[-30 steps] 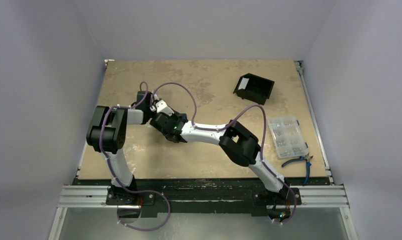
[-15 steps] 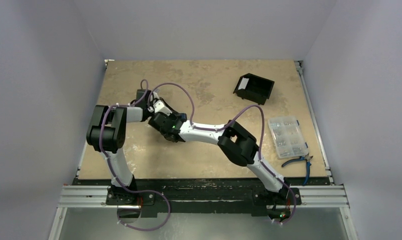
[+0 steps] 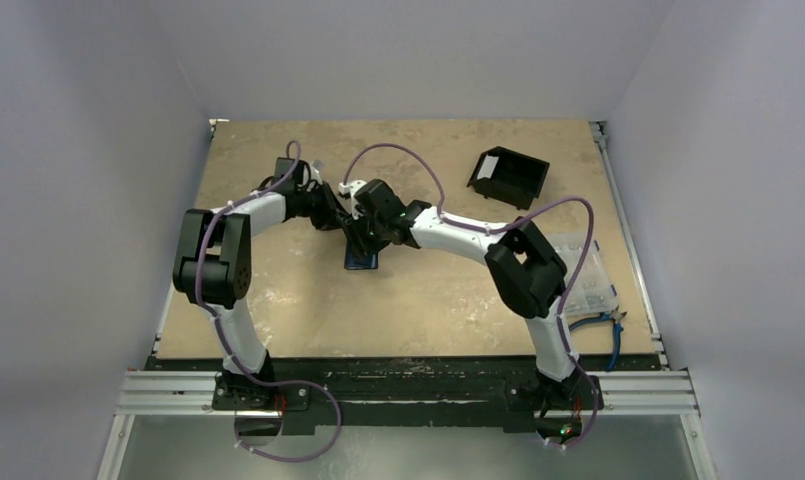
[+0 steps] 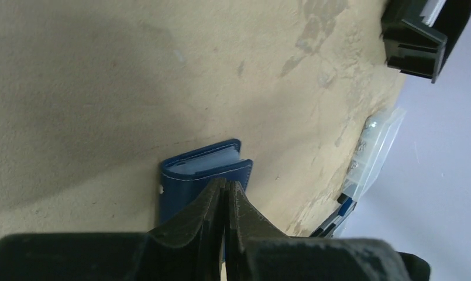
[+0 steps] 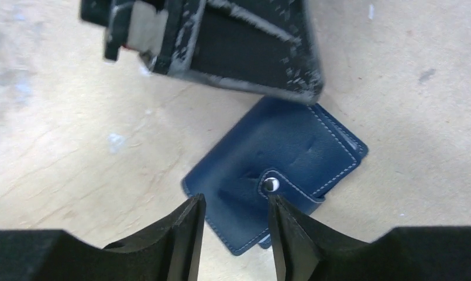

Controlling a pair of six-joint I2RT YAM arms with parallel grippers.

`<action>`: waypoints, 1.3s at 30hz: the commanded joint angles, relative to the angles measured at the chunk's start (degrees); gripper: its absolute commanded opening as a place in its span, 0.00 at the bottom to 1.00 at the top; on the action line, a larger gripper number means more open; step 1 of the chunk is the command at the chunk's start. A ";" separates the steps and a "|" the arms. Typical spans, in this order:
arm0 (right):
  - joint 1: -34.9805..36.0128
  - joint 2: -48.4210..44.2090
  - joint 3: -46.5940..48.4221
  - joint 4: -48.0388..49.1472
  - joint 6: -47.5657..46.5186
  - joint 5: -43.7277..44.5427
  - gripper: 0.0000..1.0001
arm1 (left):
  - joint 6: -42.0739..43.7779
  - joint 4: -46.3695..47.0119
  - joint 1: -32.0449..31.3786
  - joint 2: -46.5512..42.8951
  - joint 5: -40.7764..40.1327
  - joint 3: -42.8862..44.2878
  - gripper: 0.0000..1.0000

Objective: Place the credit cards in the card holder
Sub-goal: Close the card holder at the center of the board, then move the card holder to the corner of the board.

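Observation:
The navy card holder (image 3: 361, 261) lies folded on the table's middle left, its snap strap (image 5: 272, 185) fastened across the cover (image 5: 279, 155). A pale bluish-grey layer (image 4: 206, 163) shows between its covers; no separate credit cards can be made out. My right gripper (image 5: 236, 209) hangs open just above the holder's near corner, with nothing between its fingers. My left gripper (image 4: 227, 188) is shut, its tips resting over the holder's cover (image 4: 186, 184). In the top view both grippers, left (image 3: 336, 218) and right (image 3: 364, 236), meet just beyond the holder.
A black open-sided bin with a white label (image 3: 509, 177) stands at the back right. A clear compartment box (image 3: 582, 272) sits at the right edge, partly behind my right arm, with blue-handled pliers (image 3: 598, 322) in front of it.
My right arm has swung back and to the right, and its gripper has opened. The card holder now lies uncovered on the table. My left gripper has turned slightly.

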 commanded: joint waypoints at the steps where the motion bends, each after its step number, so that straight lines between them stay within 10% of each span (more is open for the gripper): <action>1: -1.32 -6.16 1.22 -1.86 0.64 -12.82 0.53 | 3.88 -5.45 0.30 -5.13 0.08 6.10 0.10; 14: -12.46 -27.58 -3.24 -6.62 2.10 -12.52 0.69 | 11.29 -11.93 -1.38 -17.93 2.87 5.75 0.43; 23: -18.22 -41.80 -6.44 -10.58 0.74 -9.29 0.76 | 6.96 -3.98 -10.14 -16.82 2.50 -5.92 0.11; 39: -19.29 -50.82 -13.85 -13.29 1.05 -5.18 0.79 | -4.90 16.84 -1.33 -0.44 -7.81 -16.78 0.00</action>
